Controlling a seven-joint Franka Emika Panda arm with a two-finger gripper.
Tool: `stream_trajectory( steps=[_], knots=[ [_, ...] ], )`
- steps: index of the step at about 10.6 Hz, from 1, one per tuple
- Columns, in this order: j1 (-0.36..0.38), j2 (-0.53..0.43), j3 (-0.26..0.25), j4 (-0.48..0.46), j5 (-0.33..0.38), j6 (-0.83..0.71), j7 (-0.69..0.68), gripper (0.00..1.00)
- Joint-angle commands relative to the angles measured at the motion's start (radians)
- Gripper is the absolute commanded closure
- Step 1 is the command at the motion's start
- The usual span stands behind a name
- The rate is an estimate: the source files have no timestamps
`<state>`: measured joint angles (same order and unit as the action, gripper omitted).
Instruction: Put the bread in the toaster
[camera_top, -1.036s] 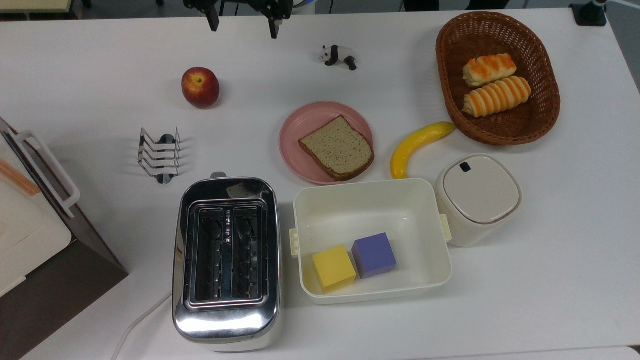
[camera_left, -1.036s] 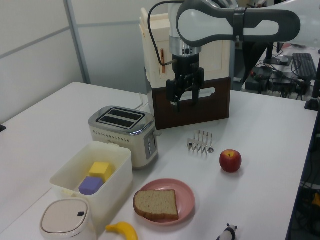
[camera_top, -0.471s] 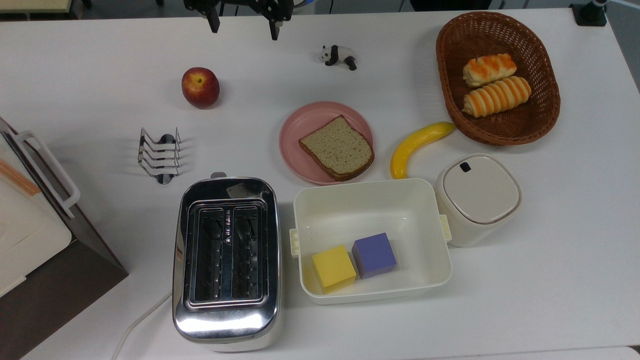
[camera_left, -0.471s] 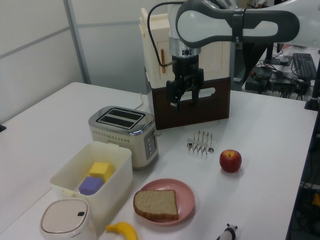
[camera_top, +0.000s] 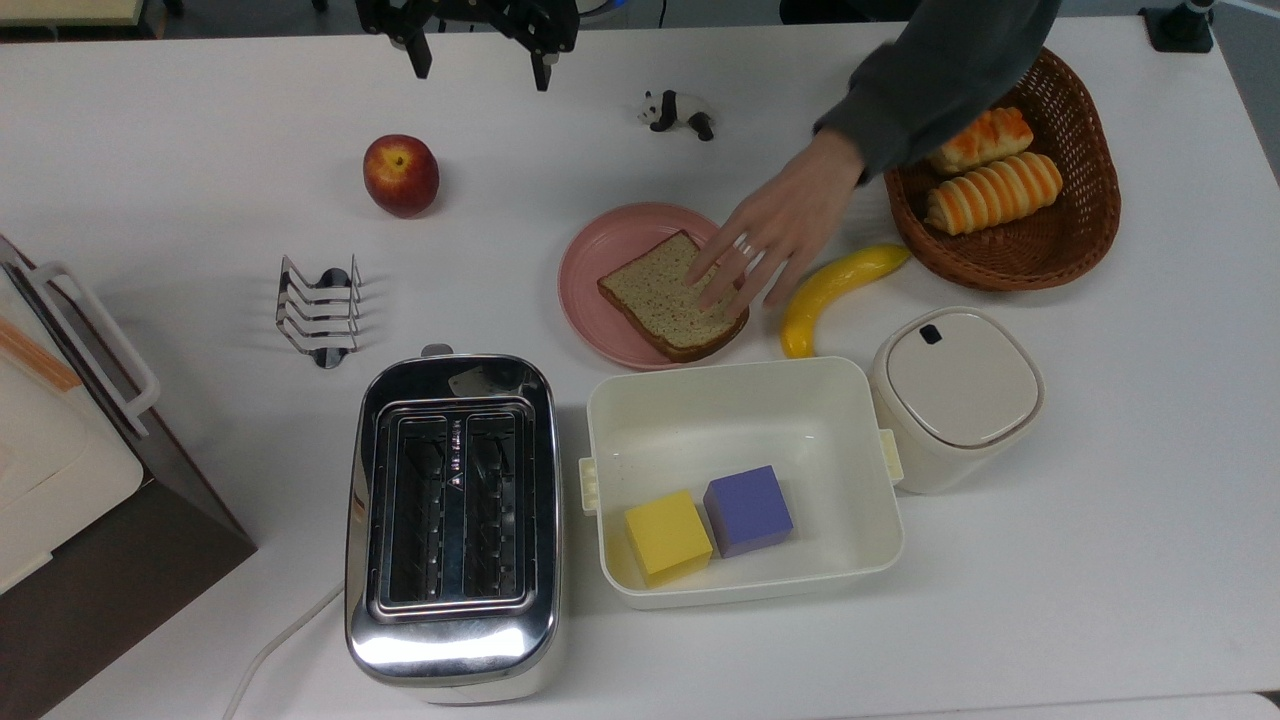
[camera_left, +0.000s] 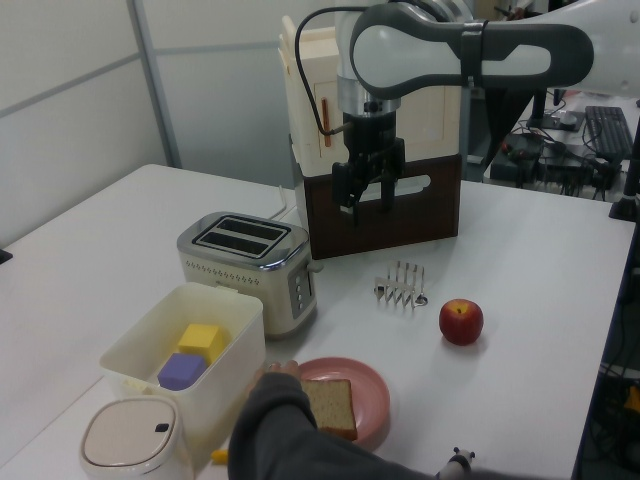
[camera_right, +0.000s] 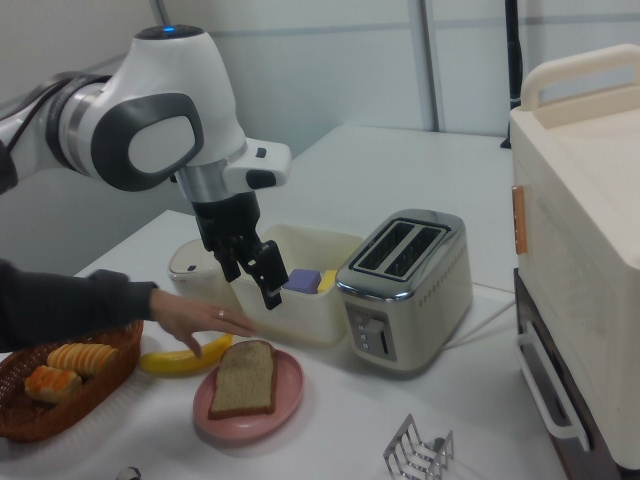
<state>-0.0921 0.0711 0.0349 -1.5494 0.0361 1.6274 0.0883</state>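
A slice of brown bread (camera_top: 655, 296) (camera_left: 330, 409) (camera_right: 243, 379) lies flat on a pink plate (camera_top: 596, 255) (camera_left: 368, 386) (camera_right: 288, 404). A person's hand (camera_top: 776, 233) (camera_right: 196, 318) in a dark sleeve (camera_top: 935, 65) (camera_left: 292, 440) holds its fingers above the slice. The chrome two-slot toaster (camera_top: 452, 520) (camera_left: 250, 258) (camera_right: 405, 290) stands with both slots empty, its white cord trailing off. My gripper (camera_top: 480, 58) (camera_left: 366, 199) (camera_right: 254, 280) hangs open and empty high over the table's far edge, well away from the bread.
An apple (camera_top: 400, 175), a wire toast rack (camera_top: 318, 310), a panda figure (camera_top: 678, 110), a banana (camera_top: 838, 290), a basket (camera_top: 1090, 240) with two rolls, a white bin (camera_top: 745, 400) holding yellow and purple cubes, a lidded white pot (camera_top: 958, 395), and a cream appliance (camera_top: 60, 440).
A person's arm has reached in from the top view's upper right and its fingers hover over the bread. My gripper has drifted slightly; it stays open.
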Motion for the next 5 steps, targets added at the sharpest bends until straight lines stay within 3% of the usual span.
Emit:
stream_trajectory(
  steps=[1, 5],
  knots=[
    [-0.003, 0.006, -0.006, -0.006, -0.016, 0.051, -0.027, 0.0],
    [-0.005, 0.004, -0.006, -0.008, -0.015, 0.048, -0.027, 0.0]
  ],
)
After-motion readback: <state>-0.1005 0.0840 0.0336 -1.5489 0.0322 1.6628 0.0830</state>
